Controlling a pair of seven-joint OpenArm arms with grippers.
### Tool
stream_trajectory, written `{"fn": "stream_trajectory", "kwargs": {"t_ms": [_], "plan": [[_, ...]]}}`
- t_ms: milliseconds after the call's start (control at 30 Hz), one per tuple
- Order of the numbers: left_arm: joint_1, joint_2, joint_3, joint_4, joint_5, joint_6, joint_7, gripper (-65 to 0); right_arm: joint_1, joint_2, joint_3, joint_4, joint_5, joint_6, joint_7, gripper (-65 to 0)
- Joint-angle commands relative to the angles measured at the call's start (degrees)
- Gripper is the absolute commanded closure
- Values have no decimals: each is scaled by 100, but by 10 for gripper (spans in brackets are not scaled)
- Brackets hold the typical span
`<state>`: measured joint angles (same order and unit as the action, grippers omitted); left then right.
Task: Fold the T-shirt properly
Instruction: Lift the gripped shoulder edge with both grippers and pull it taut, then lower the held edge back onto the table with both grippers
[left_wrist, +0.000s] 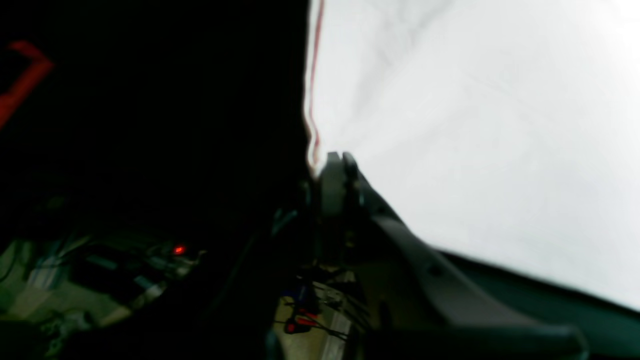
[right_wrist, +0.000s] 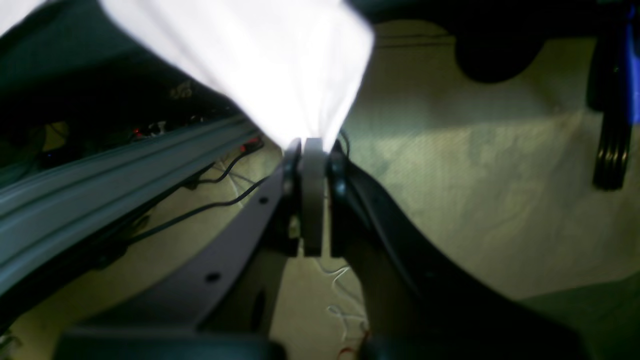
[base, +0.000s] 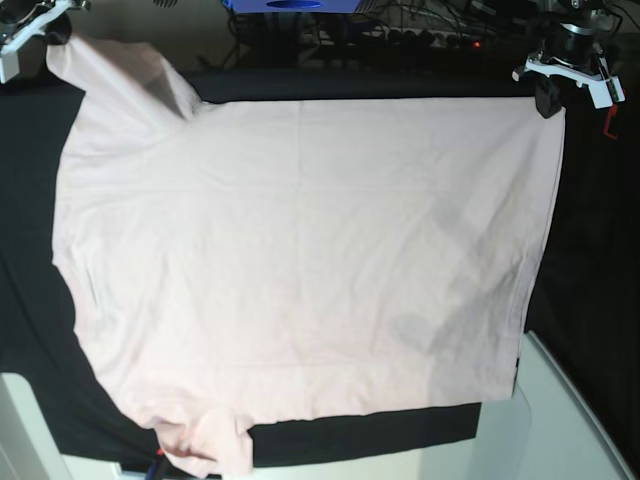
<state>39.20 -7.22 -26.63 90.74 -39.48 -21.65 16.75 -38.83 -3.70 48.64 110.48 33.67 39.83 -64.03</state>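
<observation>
The pale pink T-shirt (base: 300, 240) is spread wide with its plain side towards the base camera, over the black cloth. My left gripper (base: 548, 100) is shut on the shirt's far right corner; in the left wrist view the gripper (left_wrist: 336, 160) pinches the cloth (left_wrist: 475, 125) beside a hem edge. My right gripper (base: 55, 35) is shut on the far left corner by a sleeve; in the right wrist view the gripper (right_wrist: 312, 145) pinches bunched cloth (right_wrist: 260, 55). Both held corners are raised. The near sleeve (base: 205, 445) lies at the front left.
A black cloth (base: 590, 260) covers the table under the shirt. White table corners (base: 565, 420) show at the front. A blue object (base: 300, 5) and cables stand behind. An aluminium rail (right_wrist: 100, 170) and floor cables show below the right gripper.
</observation>
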Motion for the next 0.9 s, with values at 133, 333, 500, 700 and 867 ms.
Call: {"fn": "stream_trajectory", "kwargs": {"t_ms": [133,333,500,700,867], "plan": [[-21,-56,-58,240,-65,-55,202,0,424,357,-253,130,66,17,-239,0],[-329,138,-58,381,-74,-55,685,0,1127,524,-271,130,40,17,-810,0],[-575,199,-58,381,-74,-46,870,0,1540,735,-280,113,40,17,-1074,0],[-935,199,-58,372,-74,42,1142,0,1980,911,-280,104,40,17,-1215,0],[-1146,199,-58,355,-74,437,1142,0,2235,1087,-288,-1,40,-23,-1223,0]]}}
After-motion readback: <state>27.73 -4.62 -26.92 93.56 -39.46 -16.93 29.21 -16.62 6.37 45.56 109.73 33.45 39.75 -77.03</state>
